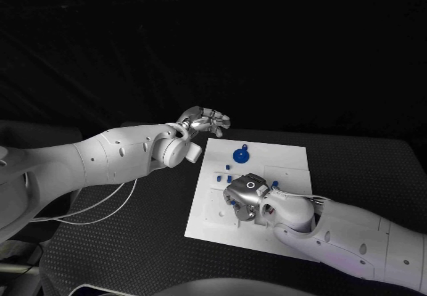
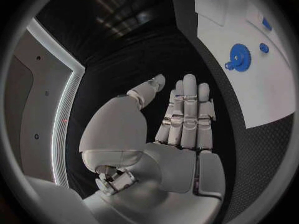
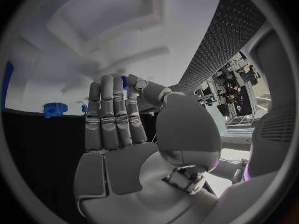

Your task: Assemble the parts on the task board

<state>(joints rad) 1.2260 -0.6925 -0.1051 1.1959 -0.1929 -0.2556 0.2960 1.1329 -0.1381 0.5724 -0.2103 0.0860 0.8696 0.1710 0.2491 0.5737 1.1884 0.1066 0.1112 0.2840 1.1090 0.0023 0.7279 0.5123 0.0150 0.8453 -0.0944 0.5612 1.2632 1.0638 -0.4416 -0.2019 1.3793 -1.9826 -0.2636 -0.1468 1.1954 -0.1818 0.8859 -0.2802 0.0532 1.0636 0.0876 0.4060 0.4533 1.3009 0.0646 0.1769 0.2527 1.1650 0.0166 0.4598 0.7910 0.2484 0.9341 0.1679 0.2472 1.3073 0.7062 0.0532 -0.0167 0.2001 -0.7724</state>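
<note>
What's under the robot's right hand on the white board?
The right hand hovers over the task board's middle. Small blue parts peek out beside it, and a blue gear lies beyond. Whatever sits directly beneath the hand is covered.

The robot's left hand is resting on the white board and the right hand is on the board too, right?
Not quite. The left hand is off the task board, open over the black table past the board's far left corner, as the head view shows. The right hand is indeed over the board.
</note>
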